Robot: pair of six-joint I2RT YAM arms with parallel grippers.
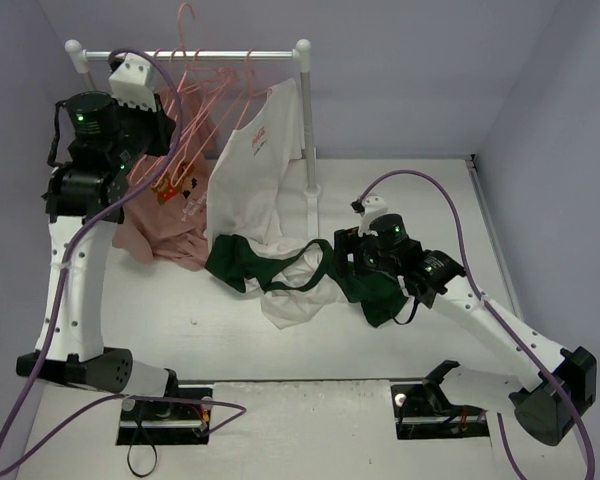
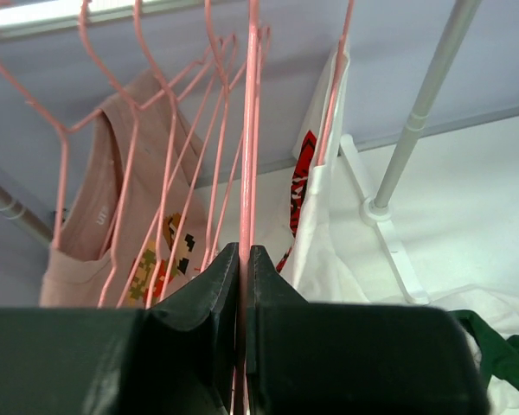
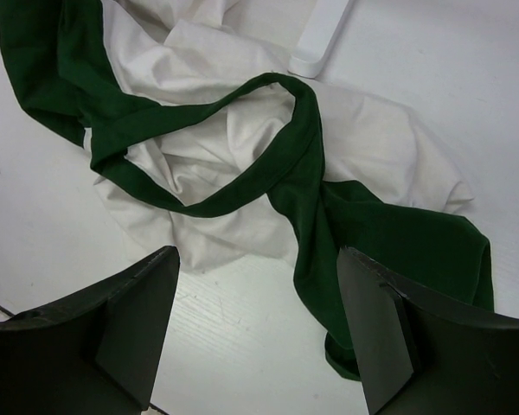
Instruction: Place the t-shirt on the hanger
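Pale lavender walls are enclosing a white table [image 1: 280, 350], with a white rack [image 1: 304, 110] standing at its back left. Farthest left, the left gripper [image 2: 244, 259] is reaching up among the pink hangers, its jaws pressing together on the thin wire of one hanger [image 2: 249, 130]. I cannot tell whether its hook is clear of the rail. Just beside it, a salmon-pink shirt [image 1: 155, 240] and a white shirt [image 1: 255, 170] with red print are hanging.

Towards the middle, the t-shirt [image 1: 290, 290] is lying crumpled on the table near the rack's foot, its green collar [image 3: 304, 130] forming an open loop. At the right, the right gripper [image 3: 258, 294] is hovering low over that cloth, fingers apart and holding nothing.

Fetching the hanger looks like the step in hand, with the shirt not yet grasped. The next move is probably calling for bringing the hanger down without dragging its neighbours. The right arm would meanwhile be pinching the collar's edge, so the neck is standing open for the hanger's shoulder.
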